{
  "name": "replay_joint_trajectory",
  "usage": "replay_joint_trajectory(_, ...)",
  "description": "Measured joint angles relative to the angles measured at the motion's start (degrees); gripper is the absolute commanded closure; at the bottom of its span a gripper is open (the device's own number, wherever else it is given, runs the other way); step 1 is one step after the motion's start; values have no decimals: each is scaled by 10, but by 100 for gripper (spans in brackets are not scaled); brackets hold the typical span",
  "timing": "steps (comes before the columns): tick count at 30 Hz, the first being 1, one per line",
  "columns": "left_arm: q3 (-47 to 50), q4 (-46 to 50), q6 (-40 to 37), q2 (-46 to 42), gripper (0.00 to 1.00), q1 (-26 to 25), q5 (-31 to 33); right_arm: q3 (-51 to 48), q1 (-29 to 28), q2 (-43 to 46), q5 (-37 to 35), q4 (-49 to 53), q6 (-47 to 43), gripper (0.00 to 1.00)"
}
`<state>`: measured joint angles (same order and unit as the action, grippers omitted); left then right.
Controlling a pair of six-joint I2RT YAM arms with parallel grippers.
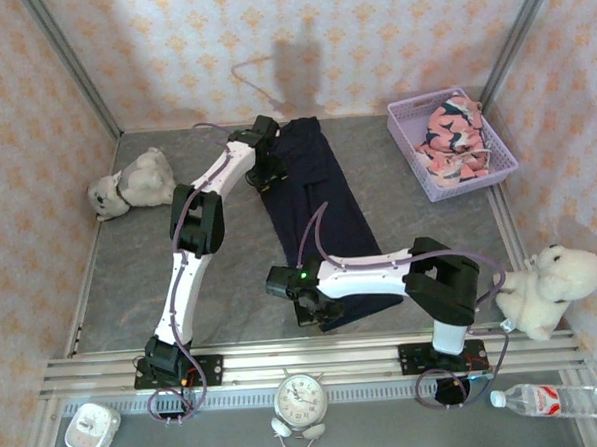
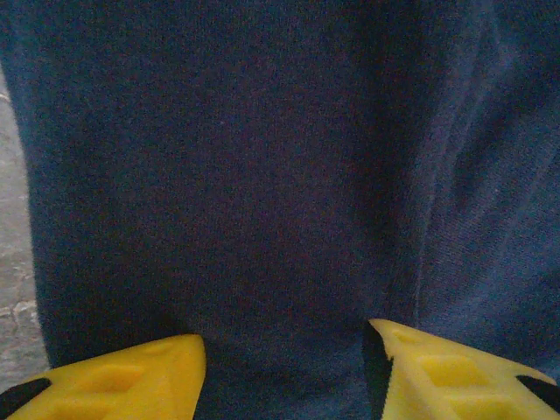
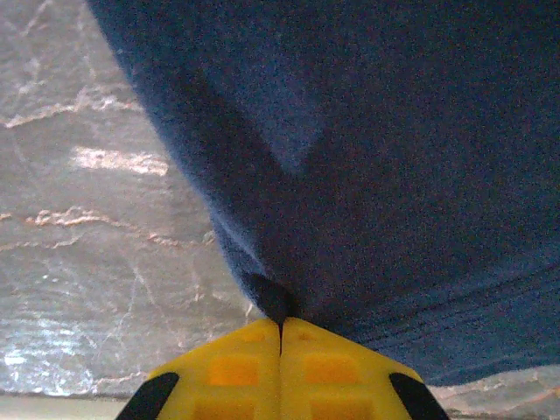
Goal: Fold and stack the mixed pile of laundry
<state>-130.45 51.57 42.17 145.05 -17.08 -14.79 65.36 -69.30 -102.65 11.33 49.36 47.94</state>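
The left gripper [image 2: 284,350] stood with its jaws parted to a moderate gap and nothing clamped between them. Its yellow fingers [image 2: 122,376], moulded with square recesses, sat over the far end of the navy garment [image 2: 262,175]. Fine-knit, matte cloth lay flat between and ahead of these jaws, with a shallow lengthwise crease ahead of the right finger. A strip of grey veined table [image 2: 13,262] showed outboard of the left finger. The right gripper [image 3: 281,328] had its jaws closed together on the near hem of the navy garment, with a dark tuck of cloth gathered at the tips and creases radiating forward from them. Glossy marbled surface lay to the left of these jaws, and a ribbed hem band to the right. In the top view, the garment ran as one long strip between both grippers. The salmon-pink garment [image 1: 452,135] lay crumpled inside a lavender lattice basket [image 1: 406,128], well apart from either set of jaws. A white plush toy [image 1: 136,182] sat beyond the left arm, and another plush toy [image 1: 547,286] outboard of the right arm; neither obstructed the jaws.
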Motion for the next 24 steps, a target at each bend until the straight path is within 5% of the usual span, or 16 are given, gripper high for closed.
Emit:
replay_joint_trajectory(8,-2,-1,4,3,47,3,-5,52,-72,-1,14,-5,9,100)
replay_joint_trajectory(14,-9,-1,4,7,47,3,-13,59,-71,-13,34,-12,5,69)
replay_joint_trajectory(19,-41,1,2,25,46,4,-14,30,-54,23,68,-59,2,63)
replay_joint_trajectory(24,-108,5,-5,62,40,7,-25,-33,30,113,50,-61,15,52)
